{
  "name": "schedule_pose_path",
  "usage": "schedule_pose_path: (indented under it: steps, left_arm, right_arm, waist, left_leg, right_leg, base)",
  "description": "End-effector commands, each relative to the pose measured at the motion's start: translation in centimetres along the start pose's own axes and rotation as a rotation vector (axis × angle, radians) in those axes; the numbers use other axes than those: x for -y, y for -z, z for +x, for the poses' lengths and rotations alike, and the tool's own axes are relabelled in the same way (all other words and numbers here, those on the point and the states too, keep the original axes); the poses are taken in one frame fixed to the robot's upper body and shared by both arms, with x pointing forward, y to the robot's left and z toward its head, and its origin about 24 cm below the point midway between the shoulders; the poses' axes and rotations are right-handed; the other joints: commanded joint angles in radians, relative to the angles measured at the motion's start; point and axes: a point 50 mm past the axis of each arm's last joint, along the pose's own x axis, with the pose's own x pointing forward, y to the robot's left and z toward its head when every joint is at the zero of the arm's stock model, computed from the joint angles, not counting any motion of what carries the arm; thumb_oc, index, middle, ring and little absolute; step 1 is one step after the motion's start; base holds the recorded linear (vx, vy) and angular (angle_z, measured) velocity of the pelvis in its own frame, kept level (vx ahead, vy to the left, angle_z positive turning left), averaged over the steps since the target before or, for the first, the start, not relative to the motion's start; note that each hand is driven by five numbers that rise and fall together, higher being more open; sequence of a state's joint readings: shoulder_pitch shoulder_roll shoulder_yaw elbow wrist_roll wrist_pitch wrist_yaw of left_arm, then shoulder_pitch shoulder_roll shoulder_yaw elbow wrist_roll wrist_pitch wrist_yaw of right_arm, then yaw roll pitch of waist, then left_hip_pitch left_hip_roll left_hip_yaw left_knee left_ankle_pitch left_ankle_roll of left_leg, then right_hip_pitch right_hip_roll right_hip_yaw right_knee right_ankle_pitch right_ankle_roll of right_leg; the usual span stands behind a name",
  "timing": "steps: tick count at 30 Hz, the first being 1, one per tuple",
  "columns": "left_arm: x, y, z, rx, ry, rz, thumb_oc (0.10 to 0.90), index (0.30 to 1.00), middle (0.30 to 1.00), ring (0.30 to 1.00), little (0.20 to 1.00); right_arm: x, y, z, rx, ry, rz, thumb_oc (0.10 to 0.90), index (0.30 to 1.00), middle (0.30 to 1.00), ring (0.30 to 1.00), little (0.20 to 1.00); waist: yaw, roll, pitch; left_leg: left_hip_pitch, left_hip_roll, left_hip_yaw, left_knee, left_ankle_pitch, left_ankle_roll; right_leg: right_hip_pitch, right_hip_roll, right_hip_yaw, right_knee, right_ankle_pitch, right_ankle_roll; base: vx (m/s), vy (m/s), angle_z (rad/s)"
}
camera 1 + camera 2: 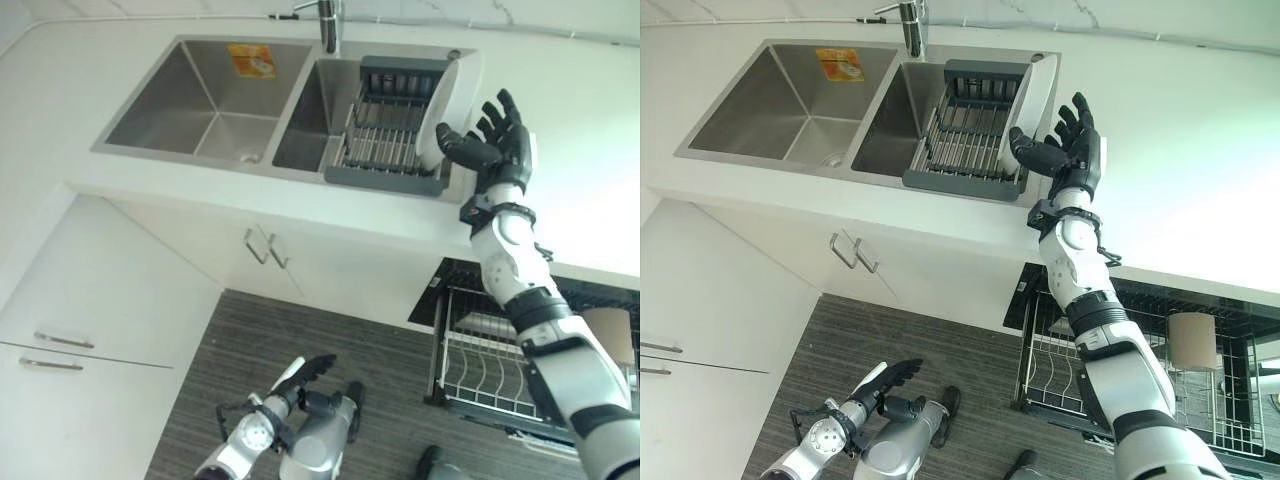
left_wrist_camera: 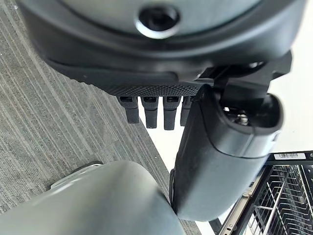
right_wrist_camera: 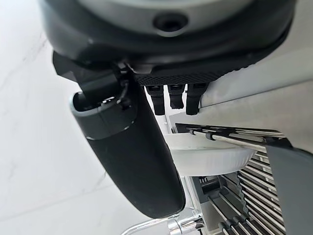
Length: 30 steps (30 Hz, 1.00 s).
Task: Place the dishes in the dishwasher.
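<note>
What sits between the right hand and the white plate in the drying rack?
Nothing: in the left eye view the open right hand hovers beside the white plate standing in the grey rack, a bare gap between.

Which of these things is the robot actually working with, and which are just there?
Part of the job:
white plate standing in the grey drying rack
right hand, open beside the plate
pulled-out dishwasher rack

Just there:
sink basin
tap
cupboard handles
left hand, low over the floor
</note>
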<state>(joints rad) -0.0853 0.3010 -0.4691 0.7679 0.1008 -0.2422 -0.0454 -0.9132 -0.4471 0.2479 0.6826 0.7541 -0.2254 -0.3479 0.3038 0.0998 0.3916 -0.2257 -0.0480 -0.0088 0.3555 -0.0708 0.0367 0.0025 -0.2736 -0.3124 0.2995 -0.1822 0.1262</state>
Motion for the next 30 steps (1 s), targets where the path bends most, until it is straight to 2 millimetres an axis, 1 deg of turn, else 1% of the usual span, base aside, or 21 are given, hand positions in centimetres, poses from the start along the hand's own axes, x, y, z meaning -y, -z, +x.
schedule_pose_path:
  steps: [1, 4, 9, 12, 17, 18, 20, 21, 25, 30]
  left_arm:
    - [1.9, 7.8, -5.5, -0.293, 0.119, 0.133, 0.800, 0.900, 0.900, 0.900, 0.900]
    - [1.9, 7.8, -5.5, -0.295, 0.117, 0.129, 0.800, 0.900, 0.900, 0.900, 0.900]
    - [2.0, 7.8, -5.5, -0.296, 0.133, 0.140, 0.800, 0.900, 0.900, 0.900, 0.900]
    - [2.0, 7.9, -5.5, -0.305, 0.129, 0.136, 0.800, 0.900, 0.900, 0.900, 0.900]
    - [1.9, 7.8, -5.5, -0.306, 0.124, 0.140, 0.800, 0.900, 0.900, 0.900, 0.900]
    - [1.8, 7.8, -5.5, -0.306, 0.124, 0.139, 0.800, 0.900, 0.900, 0.900, 0.900]
    - [1.8, 7.9, -5.5, -0.308, 0.125, 0.140, 0.800, 0.900, 0.900, 0.900, 0.900]
    - [1.9, 7.9, -5.5, -0.309, 0.125, 0.140, 0.800, 0.900, 0.900, 0.900, 0.900]
    - [1.8, 7.8, -5.5, -0.306, 0.120, 0.140, 0.800, 0.900, 0.900, 0.900, 0.900]
    - [1.8, 7.9, -5.6, -0.308, 0.116, 0.146, 0.800, 0.900, 0.900, 0.900, 0.900]
  right_arm:
    - [-2.5, -7.9, 2.1, 0.286, -0.108, 0.025, 0.800, 0.900, 0.900, 0.900, 0.900]
    - [-2.9, -8.6, 2.1, 0.308, -0.142, -0.007, 0.800, 0.900, 0.900, 0.900, 0.900]
    - [-3.8, -9.0, 2.0, 0.324, -0.175, -0.021, 0.800, 0.900, 0.900, 0.900, 0.900]
    - [-4.0, -8.6, 1.9, 0.317, -0.193, -0.040, 0.800, 0.900, 0.900, 0.900, 0.900]
    - [-4.1, -8.5, 2.0, 0.306, -0.203, -0.073, 0.800, 0.900, 0.900, 0.900, 0.900]
    - [-4.2, -8.4, 2.0, 0.305, -0.206, -0.086, 0.632, 0.648, 0.648, 0.648, 0.648]
    - [-4.1, -8.4, 2.0, 0.302, -0.207, -0.120, 0.438, 0.356, 0.356, 0.356, 0.356]
    - [-4.1, -8.3, 2.0, 0.302, -0.208, -0.134, 0.400, 0.300, 0.300, 0.300, 0.300]
    - [-4.3, -8.2, 2.1, 0.308, -0.224, -0.225, 0.400, 0.300, 0.300, 0.300, 0.300]
    - [-4.1, -7.7, 2.2, 0.288, -0.220, -0.274, 0.400, 0.300, 0.300, 0.300, 0.300]
  waist:
    - [0.032, -0.013, 0.007]
    - [0.034, -0.012, 0.015]
    - [0.039, -0.010, 0.024]
    - [0.042, -0.008, 0.023]
    - [0.041, -0.007, 0.028]
    - [0.042, -0.007, 0.029]
    - [0.042, -0.008, 0.029]
    - [0.042, -0.008, 0.029]
    - [0.043, -0.008, 0.032]
    - [0.048, -0.010, 0.031]
  left_leg:
    - [0.037, 0.034, -0.095, -0.055, -0.076, -0.047]
    - [0.034, 0.034, -0.095, -0.055, -0.073, -0.047]
    - [0.032, 0.034, -0.099, -0.055, -0.069, -0.049]
    - [0.035, 0.034, -0.101, -0.055, -0.069, -0.050]
    - [0.034, 0.034, -0.105, -0.055, -0.066, -0.050]
    - [0.034, 0.033, -0.106, -0.055, -0.066, -0.050]
    - [0.034, 0.033, -0.106, -0.055, -0.066, -0.051]
    - [0.034, 0.033, -0.107, -0.055, -0.065, -0.051]
    - [0.032, 0.033, -0.109, -0.055, -0.064, -0.052]
    - [0.034, 0.036, -0.112, -0.055, -0.062, -0.054]
  right_leg:
    - [-0.062, -0.087, -0.020, 0.000, 0.059, 0.030]
    - [-0.062, -0.090, -0.023, 0.000, 0.061, 0.028]
    - [-0.061, -0.091, -0.029, 0.000, 0.061, 0.028]
    - [-0.058, -0.091, -0.030, 0.000, 0.060, 0.028]
    - [-0.057, -0.090, -0.030, 0.000, 0.060, 0.026]
    - [-0.057, -0.090, -0.030, 0.000, 0.060, 0.026]
    - [-0.056, -0.090, -0.030, 0.000, 0.060, 0.026]
    - [-0.056, -0.090, -0.029, 0.000, 0.060, 0.026]
    - [-0.058, -0.089, -0.029, 0.000, 0.060, 0.027]
    - [-0.053, -0.088, -0.034, 0.000, 0.059, 0.025]
  base:
    - [0.00, 0.000, 0.00]
    - [0.00, 0.000, 0.00]
    - [0.00, 0.001, 0.02]
    - [0.03, 0.013, 0.06]
    - [0.00, 0.002, 0.02]
    - [0.00, 0.010, 0.03]
    - [0.00, 0.000, 0.00]
    - [0.00, 0.000, 0.00]
    - [0.00, 0.000, 0.00]
    - [-0.01, -0.003, 0.01]
